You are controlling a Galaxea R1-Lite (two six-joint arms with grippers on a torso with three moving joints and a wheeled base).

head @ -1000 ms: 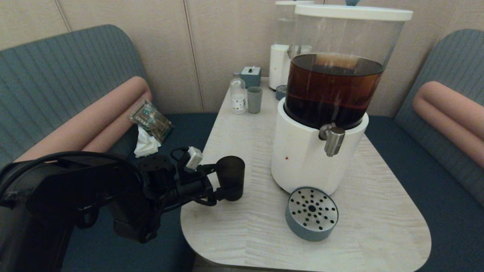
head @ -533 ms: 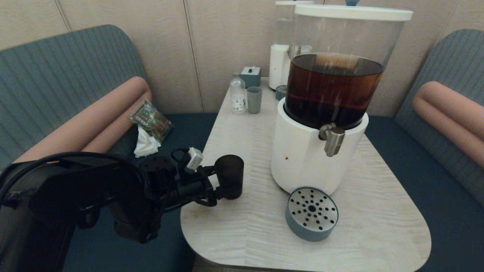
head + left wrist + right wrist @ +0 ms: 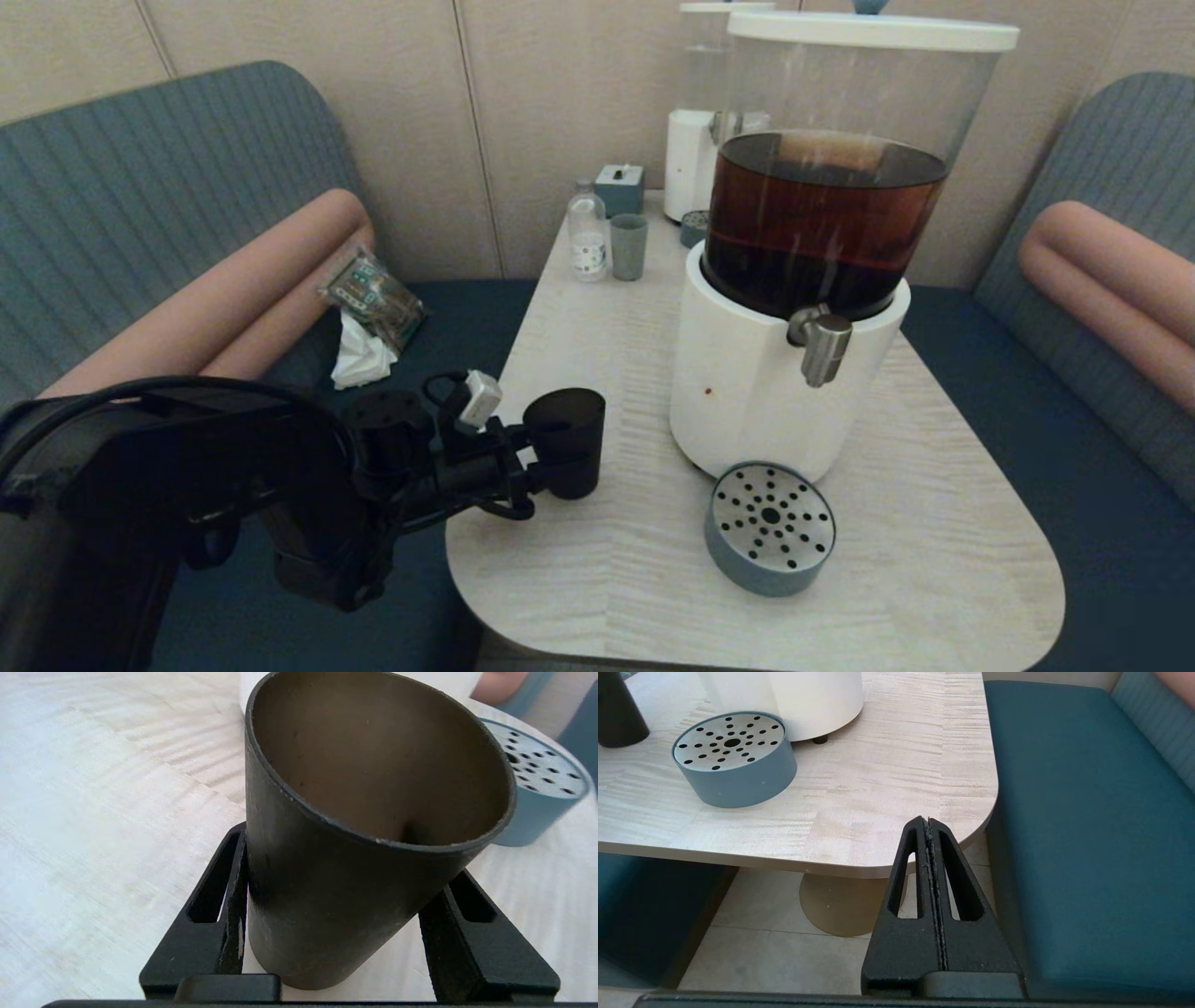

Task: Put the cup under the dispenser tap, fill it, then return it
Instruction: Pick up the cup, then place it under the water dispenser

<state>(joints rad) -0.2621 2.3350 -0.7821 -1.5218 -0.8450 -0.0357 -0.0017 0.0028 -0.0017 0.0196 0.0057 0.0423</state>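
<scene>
Where the right gripper (image 3: pixel 927 821) sits: low down off the near corner of the table (image 3: pixel 887 560), over the floor; its two fingers are pressed flat together, nothing between them; parked
Left gripper (image 3: pixel 345 858): reaching in level over the table's left edge; a second ago the claw stood wide around the cup, now it has narrowed right onto it; one finger on each side of the lower wall, so it's holding the cup
Cup (image 3: pixel 565 439): near the table's left edge, well apart from the tap; it's standing about as straight as a second ago, and you can see into the dark mouth; looks empty; can't tell if the base is off the table
Drip tray (image 3: pixel 770 527): round blue-grey one with the holed steel top, just in front of the big dispenser; same spot as before
Dispenser tap (image 3: pixel 822 345): steel spout pointing down from the white base (image 3: pixel 747 401), above and just behind the tray; brown liquid in the tank; nothing under it
Far end: small grey-green cup (image 3: pixel 628 247) beside a clear bottle (image 3: pixel 587 233); smaller dispenser (image 3: pixel 691 168) behind; none of it moved
</scene>
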